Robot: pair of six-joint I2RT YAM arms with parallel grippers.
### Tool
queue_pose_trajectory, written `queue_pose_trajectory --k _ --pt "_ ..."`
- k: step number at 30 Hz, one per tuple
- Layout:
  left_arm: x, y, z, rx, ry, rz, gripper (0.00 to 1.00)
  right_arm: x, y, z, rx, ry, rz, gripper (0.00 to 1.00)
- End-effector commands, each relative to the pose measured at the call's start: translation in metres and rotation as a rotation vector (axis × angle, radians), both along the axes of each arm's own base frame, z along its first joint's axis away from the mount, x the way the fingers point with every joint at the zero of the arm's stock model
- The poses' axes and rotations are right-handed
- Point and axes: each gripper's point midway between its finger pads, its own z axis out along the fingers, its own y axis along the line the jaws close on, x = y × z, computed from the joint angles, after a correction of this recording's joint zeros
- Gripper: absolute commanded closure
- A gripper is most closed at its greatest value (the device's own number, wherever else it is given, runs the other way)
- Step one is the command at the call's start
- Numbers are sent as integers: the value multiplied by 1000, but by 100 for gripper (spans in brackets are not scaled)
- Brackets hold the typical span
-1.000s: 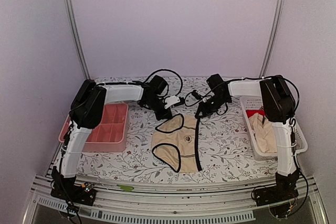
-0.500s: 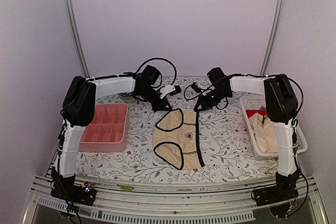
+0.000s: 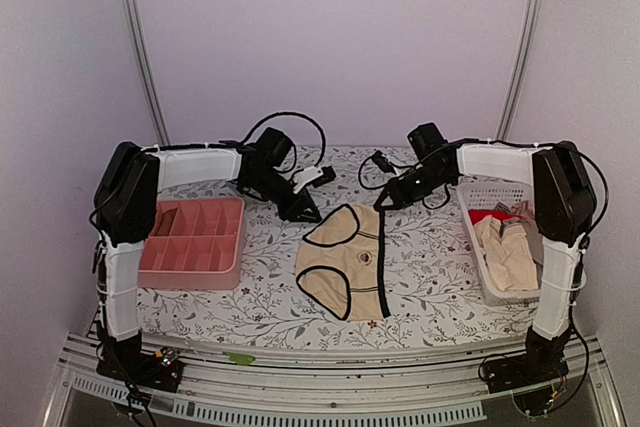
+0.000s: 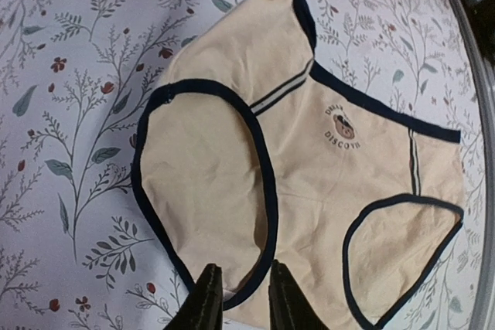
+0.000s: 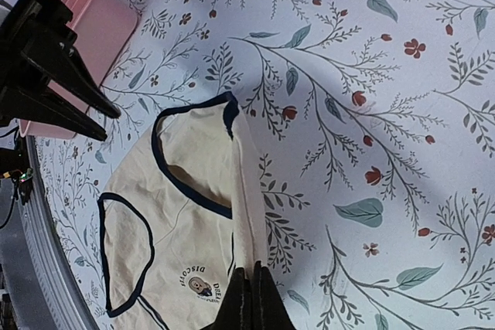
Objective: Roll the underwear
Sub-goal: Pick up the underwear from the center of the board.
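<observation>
Right now I'm at the spreading step: the underwear (image 4: pixel 309 168) lies partly lifted under my left gripper (image 4: pixel 244 270), fingers parted over its hem, my right gripper (image 5: pixel 251 274) pinched on its waistband, so next both should grip one edge and roll.

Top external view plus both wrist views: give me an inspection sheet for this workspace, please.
Surface: floral tablecloth, lying flat.
Job's things: black-trimmed underwear mid-table, its far end lifted; beige garments in the white basket.
Clutter: pink divided tray at left.
Grippers: left gripper open over the underwear's edge; right gripper shut on its far corner.
Cables: black loops above both wrists, off the cloth.
Surroundings: plain pale walls, metal uprights.
</observation>
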Motion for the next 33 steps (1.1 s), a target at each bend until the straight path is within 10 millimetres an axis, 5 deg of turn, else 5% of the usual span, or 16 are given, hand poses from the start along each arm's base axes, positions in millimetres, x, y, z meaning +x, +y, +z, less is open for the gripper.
queue_pose_trajectory --k 1,9,33 --pt "12 1 -3 -15 -4 43 69 -14 12 8 51 -3 43 100" --pt "33 -5 -28 -22 13 9 51 -30 21 7 37 -11 83 100" --pt "67 -24 -65 -31 -137 -144 56 -27 23 25 56 -45 86 100"
